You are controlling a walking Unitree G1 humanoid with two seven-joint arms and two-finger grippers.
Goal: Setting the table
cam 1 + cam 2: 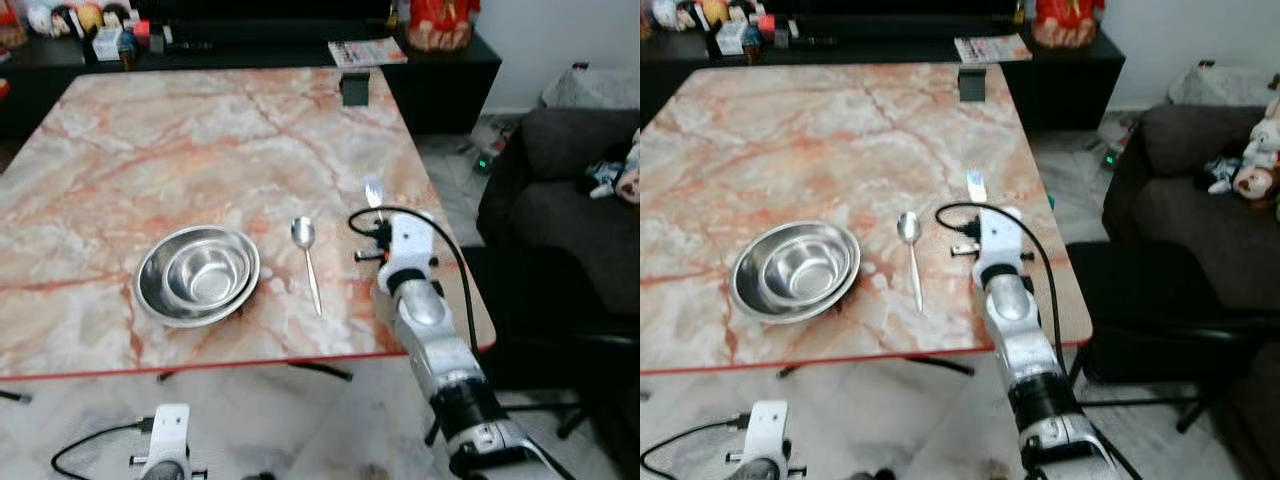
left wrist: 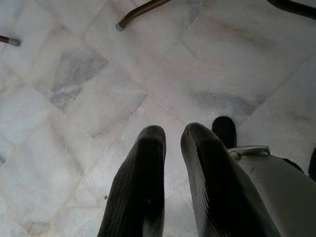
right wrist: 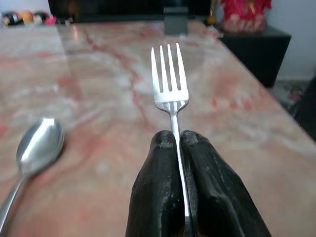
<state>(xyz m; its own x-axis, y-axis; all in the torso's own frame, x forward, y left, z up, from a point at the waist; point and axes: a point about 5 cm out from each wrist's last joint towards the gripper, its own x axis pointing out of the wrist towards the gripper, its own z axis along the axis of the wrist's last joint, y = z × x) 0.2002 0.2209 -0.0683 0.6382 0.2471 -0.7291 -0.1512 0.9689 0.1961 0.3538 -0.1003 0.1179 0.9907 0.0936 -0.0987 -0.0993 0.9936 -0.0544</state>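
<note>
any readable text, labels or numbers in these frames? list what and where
None readable.
Magazine on the black sideboard: print too blurred.
Small boxes and bottles on the sideboard: labels too small.
Bowl, spoon, and the fork in the right tool: no markings visible.

A pink marble table carries a steel bowl, a spoon just beside it, and a dark box.

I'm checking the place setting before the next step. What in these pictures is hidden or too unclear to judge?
- Fork: its handle is hidden between the right pincer fingers in the right wrist view; in the eye views the tines are blurred.
- Whether the fork touches the table: cannot tell.
- Small objects on the dark sideboard: blurred, cut off by the top edge.
- Left pincer: hangs idle over the floor.
</note>
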